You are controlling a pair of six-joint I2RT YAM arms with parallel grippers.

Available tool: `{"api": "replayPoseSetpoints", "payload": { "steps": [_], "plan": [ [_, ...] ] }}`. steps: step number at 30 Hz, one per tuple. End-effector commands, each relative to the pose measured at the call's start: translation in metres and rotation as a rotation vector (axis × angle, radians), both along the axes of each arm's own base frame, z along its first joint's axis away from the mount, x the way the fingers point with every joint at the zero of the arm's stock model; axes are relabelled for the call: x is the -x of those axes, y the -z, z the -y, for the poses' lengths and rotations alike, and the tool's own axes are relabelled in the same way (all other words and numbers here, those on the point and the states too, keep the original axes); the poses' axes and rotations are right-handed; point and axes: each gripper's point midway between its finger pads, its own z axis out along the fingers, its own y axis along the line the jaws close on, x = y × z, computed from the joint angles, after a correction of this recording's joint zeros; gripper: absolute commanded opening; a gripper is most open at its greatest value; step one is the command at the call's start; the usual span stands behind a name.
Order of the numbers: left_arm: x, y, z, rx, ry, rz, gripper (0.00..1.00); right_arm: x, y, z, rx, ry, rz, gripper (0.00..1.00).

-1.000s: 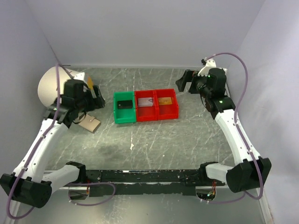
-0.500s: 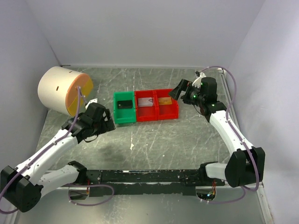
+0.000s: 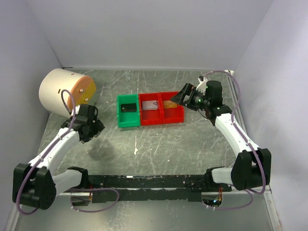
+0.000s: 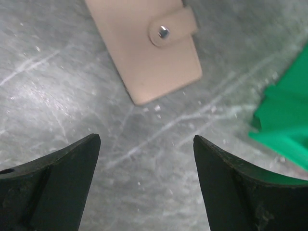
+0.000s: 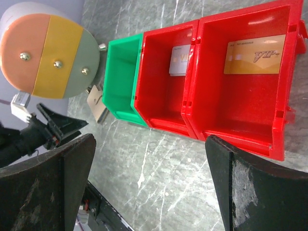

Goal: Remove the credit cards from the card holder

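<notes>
The tan card holder lies folded flat on the table, its tab and metal snap facing up. My left gripper hovers open just short of it, with nothing between the fingers. In the top view the left gripper hides the holder. Three credit cards lie in the bins: a dark card in the green bin, a silver card in the middle red bin, and a gold card in the right red bin. My right gripper hangs open and empty above the right red bin's far corner.
A large cream cylinder with an orange, yellow and grey end face lies at the far left, close behind the left gripper. The walls of the enclosure stand on three sides. The black base rail runs along the near edge.
The left arm swung out towards the green bin, then drew back left, and its gripper now hovers over the holder. The right gripper came down and left towards the right red bin.
</notes>
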Motion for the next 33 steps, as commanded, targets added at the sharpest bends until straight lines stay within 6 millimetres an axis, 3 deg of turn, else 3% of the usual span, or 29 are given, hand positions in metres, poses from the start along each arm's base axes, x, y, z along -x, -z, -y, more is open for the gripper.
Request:
{"api": "replayPoseSetpoints", "payload": {
  "steps": [1,10,15,20,27,33],
  "plan": [
    [-0.025,0.004,-0.021,-0.025,-0.119,0.039,0.89,-0.004,-0.014,0.002,-0.002,-0.004,0.027,0.99],
    [-0.034,0.017,-0.035,-0.039,-0.24,0.05,0.82,-0.003,-0.004,0.005,0.019,0.005,-0.012,0.99],
    [-0.039,0.035,-0.034,0.009,-0.272,0.077,0.74,-0.003,0.001,0.002,0.002,0.002,-0.036,0.99],
    [-0.032,0.051,-0.024,0.043,-0.244,-0.02,0.59,-0.001,0.005,0.0,-0.002,-0.012,-0.061,0.99],
    [-0.002,0.065,-0.019,0.081,-0.227,-0.066,0.21,0.0,0.003,0.002,-0.001,0.008,-0.065,0.99],
    [0.01,0.066,-0.009,0.146,-0.196,-0.044,0.07,0.002,0.009,0.0,-0.019,0.005,-0.083,0.99]
  ]
}}
